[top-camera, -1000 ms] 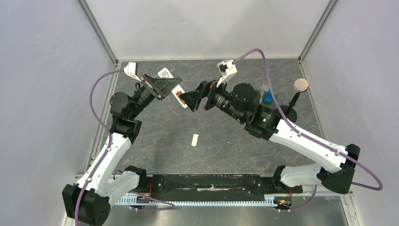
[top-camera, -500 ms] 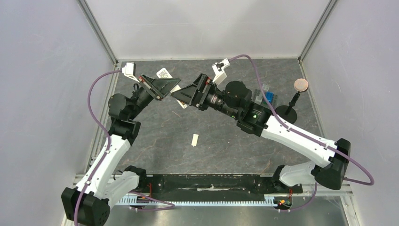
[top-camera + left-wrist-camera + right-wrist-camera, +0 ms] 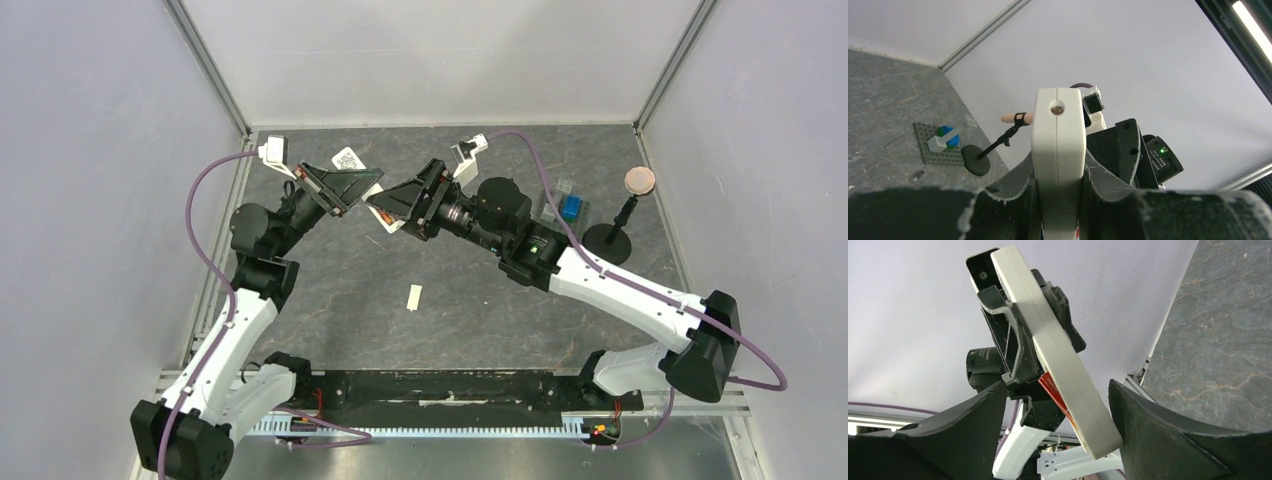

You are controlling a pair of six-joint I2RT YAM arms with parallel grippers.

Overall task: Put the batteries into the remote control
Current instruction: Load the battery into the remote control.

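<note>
The left fingers are shut tight on the remote control and hold it up in the air, over the far part of the worktop. One dark finger presses on each flat side of the remote, and the left wrist camera sees its thin white edge standing up between them. From above, the end with the black-and-white sticker points to the far left corner, and the other end points at the right arm. The right fingers are wide open and hold nothing. They are up in the air too, right at the near end of the remote, with one finger on each side of it. That end is very close to one of them, but I cannot tell if it touches. A red battery sits in the back of the remote near that end, and part of it is hidden behind the white body. A small white cover piece lies flat on the worktop, nearer the arm bases and well apart from both sets of fingers. Far off on the right side there is a grey plate with blue and grey blocks on it, and a black stand is just beside the plate
</note>
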